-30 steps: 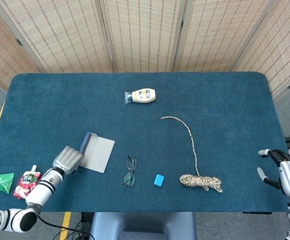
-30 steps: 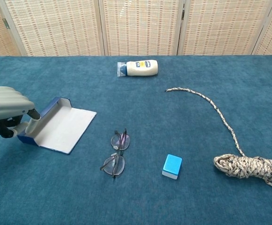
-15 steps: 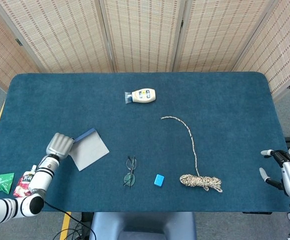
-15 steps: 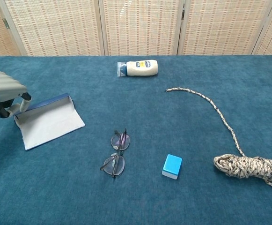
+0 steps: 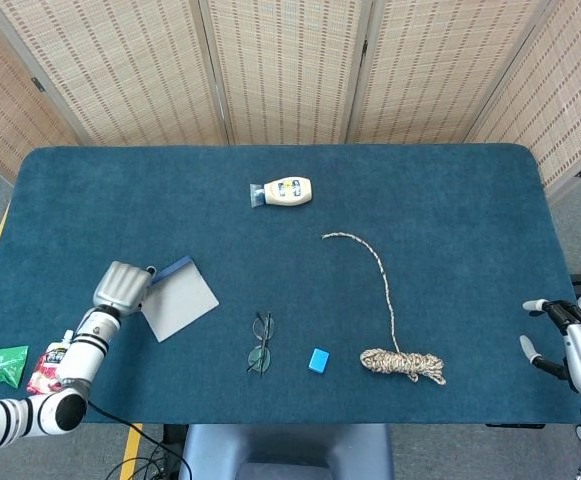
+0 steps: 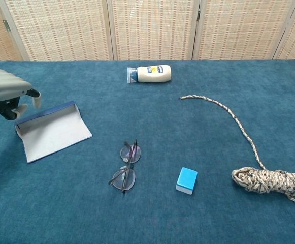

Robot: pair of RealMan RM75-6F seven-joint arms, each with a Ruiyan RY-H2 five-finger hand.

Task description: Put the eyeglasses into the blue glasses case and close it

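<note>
Change: since a second ago the case is lying turned, its blue tray edge now toward the table's far left; over the last half second it is staying put, while the left hand is lifting off it.
Left hand: hovering just beside the case's far left corner, not touching it in the chest view; its fingers are curling downward with a gap between them, holding nothing. In the head view this hand is showing right next to the case.
Right hand: sitting at the table's near right edge, well apart from everything, fingers spread and holding nothing; only the head view is showing it.
Case: lying open on the left part of the table, pale inner flap facing up and spreading toward the camera, blue rim along the far side.
Glasses: lying on the cloth near the middle front, folded or flat I cannot tell, well apart from the case and to its right; in the head view they are sitting between the case and the block.
Block: a small blue block is resting just right of the glasses.
Rope: a coil is lying at the right front, its loose end trailing up toward the middle.
Bottle: a white bottle is lying on its side at the far middle.
Pouches: a green packet and a red pouch are lying at the near left corner.
</note>
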